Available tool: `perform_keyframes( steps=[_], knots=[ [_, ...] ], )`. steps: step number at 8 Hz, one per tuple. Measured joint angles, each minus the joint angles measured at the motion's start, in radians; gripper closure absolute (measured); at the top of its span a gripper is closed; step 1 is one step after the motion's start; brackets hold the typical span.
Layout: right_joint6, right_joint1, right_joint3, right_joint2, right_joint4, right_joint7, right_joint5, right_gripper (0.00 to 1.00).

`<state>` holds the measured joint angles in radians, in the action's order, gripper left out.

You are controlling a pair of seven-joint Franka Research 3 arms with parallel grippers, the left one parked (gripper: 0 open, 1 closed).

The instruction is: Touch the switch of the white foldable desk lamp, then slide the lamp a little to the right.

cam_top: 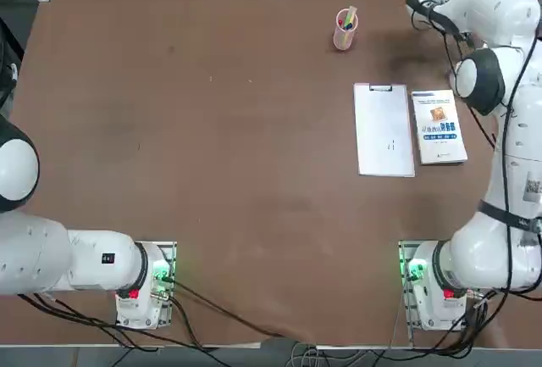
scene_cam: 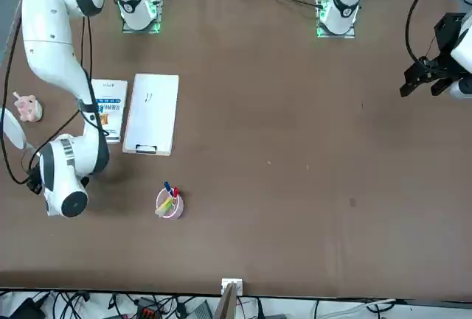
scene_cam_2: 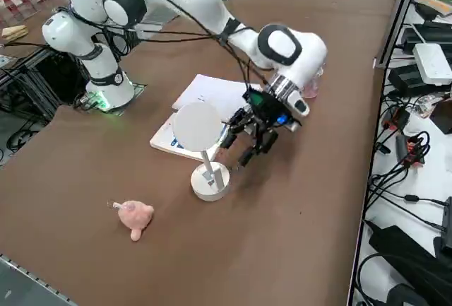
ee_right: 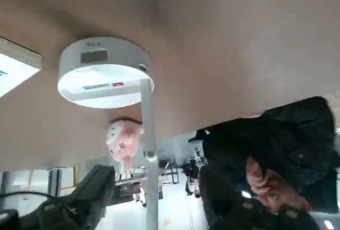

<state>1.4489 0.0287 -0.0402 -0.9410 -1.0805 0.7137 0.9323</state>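
Note:
The white foldable desk lamp [scene_cam_2: 210,181] stands on its round disc base near the table's right edge, with its flat head [scene_cam_2: 198,128] raised on a thin arm. My right gripper [scene_cam_2: 244,146] hovers low just beside the base, on the far side from the pink toy, not touching it. In the right wrist view the gripper [ee_right: 154,185] is open. The lamp's base [ee_right: 103,70] and thin arm [ee_right: 147,134] lie ahead between the two dark fingers [ee_right: 87,190]. Only a sliver of the lamp's head [scene_cam: 10,129] shows in the front view. The top view does not show the lamp.
A white clipboard [cam_top: 384,130] and a blue-and-white booklet [cam_top: 438,126] lie just behind the lamp. The pink pen cup [cam_top: 345,28] stands farther left. A small pink toy [scene_cam_2: 134,215] sits near the right table edge. A person in dark clothes [ee_right: 287,155] is beyond the table.

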Motion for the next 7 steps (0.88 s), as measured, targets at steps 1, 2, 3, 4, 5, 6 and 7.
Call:
perform_keyframes(
  steps=[1, 2, 3, 4, 5, 6, 7],
  knots=[
    [-0.002, 0.05, -0.003, 0.037, 0.01, 0.002, -0.001, 0.04],
    [-0.007, 0.104, -0.005, 0.084, 0.014, 0.002, -0.022, 0.03],
    [-0.016, 0.153, -0.008, 0.138, 0.018, 0.002, -0.068, 0.02],
    [-0.037, 0.19, -0.009, 0.198, 0.018, 0.003, -0.123, 0.0],
    [-0.073, 0.218, -0.01, 0.262, 0.016, 0.003, -0.187, 0.0],
    [-0.112, 0.236, -0.01, 0.328, 0.014, -0.006, -0.268, 0.0],
    [-0.145, 0.242, -0.009, 0.391, 0.006, -0.039, -0.36, 0.0]
  ],
)
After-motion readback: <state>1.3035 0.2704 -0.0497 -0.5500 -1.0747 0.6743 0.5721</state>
